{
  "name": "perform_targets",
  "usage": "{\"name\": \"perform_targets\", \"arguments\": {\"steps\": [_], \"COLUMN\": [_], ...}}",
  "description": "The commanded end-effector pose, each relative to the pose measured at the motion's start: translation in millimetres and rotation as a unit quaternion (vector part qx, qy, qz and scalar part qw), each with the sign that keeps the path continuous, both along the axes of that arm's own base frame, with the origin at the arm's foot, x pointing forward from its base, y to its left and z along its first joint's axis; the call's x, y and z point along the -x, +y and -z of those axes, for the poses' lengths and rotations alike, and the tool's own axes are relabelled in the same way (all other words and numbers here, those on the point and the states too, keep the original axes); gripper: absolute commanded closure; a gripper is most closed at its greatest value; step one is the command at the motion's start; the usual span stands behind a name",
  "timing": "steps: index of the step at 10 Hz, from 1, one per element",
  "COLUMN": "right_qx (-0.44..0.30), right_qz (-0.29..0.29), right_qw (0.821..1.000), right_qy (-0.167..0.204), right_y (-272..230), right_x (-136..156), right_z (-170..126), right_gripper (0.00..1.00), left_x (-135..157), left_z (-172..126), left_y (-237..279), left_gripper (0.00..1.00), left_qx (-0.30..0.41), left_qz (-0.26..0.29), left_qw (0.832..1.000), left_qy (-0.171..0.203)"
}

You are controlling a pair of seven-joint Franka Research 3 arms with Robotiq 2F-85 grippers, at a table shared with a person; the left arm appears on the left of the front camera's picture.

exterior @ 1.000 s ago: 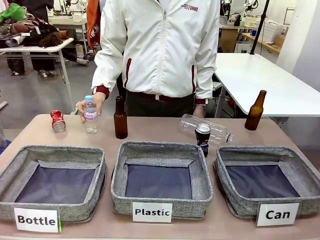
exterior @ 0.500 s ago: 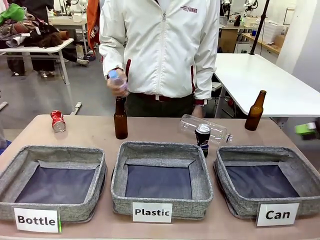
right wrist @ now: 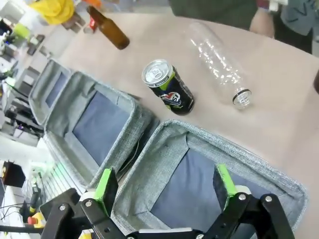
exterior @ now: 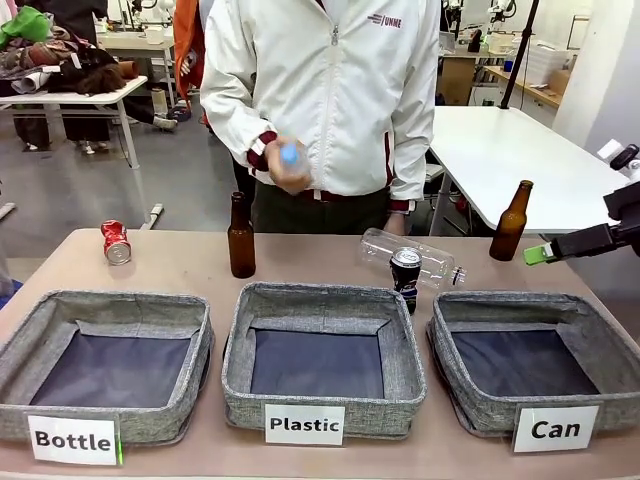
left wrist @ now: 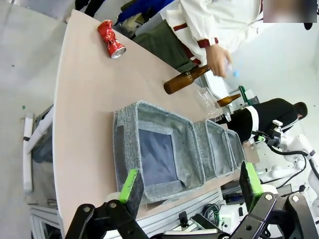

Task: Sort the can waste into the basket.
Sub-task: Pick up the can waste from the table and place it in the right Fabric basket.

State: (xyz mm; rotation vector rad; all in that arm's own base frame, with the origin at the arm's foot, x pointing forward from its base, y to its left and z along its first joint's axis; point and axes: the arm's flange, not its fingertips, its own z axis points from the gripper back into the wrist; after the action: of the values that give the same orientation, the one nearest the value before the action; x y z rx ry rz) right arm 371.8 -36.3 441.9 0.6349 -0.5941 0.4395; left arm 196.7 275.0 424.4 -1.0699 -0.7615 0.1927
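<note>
Evidently no can had gone in yet. The dark can (exterior: 405, 272) stood upright on the table just behind the "Can" basket (exterior: 482, 404), and the crushed red can (exterior: 115, 242) lay far off to the left. The right gripper (right wrist: 165, 183) hovered over that basket with fingers spread, and the left gripper (left wrist: 190, 180) hung back, equally wide. Next, I reckoned, the right one needed to descend around the dark can.

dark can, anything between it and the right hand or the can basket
Nothing visible does. The dark blue-black metal can stands just beyond the rim of the grey fabric basket labelled Can, over which the open right hand hovers; the clear plastic bottle lies behind the can, off both paths.
</note>
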Motion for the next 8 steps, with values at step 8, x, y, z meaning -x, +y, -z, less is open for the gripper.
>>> {"name": "perform_targets", "arguments": {"steps": [8], "right_qx": [0.044], "right_qz": [-0.259], "right_qw": [0.954], "right_qy": [-0.143], "right_y": [38.7], "right_x": [-89.8], "right_z": [9.2], "right_gripper": [0.0], "left_x": [-0.9], "left_z": [-1.8], "left_y": [1.6], "left_gripper": [0.0], "left_qx": [0.002], "left_qz": [0.0], "left_qw": [1.0], "left_qy": [-0.016]}}
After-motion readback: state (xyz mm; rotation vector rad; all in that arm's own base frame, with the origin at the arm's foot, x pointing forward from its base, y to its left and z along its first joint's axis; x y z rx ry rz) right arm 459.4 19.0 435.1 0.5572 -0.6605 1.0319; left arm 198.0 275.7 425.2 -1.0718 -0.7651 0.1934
